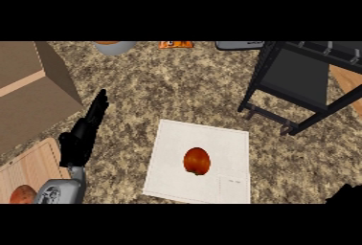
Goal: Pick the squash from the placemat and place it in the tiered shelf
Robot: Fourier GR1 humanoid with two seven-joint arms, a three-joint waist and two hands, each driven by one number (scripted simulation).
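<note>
An orange-red squash [197, 161] lies near the middle of a white placemat [176, 143] on the speckled counter. The black tiered shelf [297, 79] stands at the upper right, beyond the placemat. My left hand [83, 134] is at the left of the placemat, fingers straight and pointing away, holding nothing. Only a dark sliver of my right hand [348, 194] shows at the lower right edge; its fingers are hidden.
A cardboard box [32, 91] fills the left side. A wooden cutting board [32, 170] with a reddish fruit [22, 195] lies at the lower left. A grey bowl [113, 46], an orange packet [175, 44] and a grey object [239, 45] sit along the far edge.
</note>
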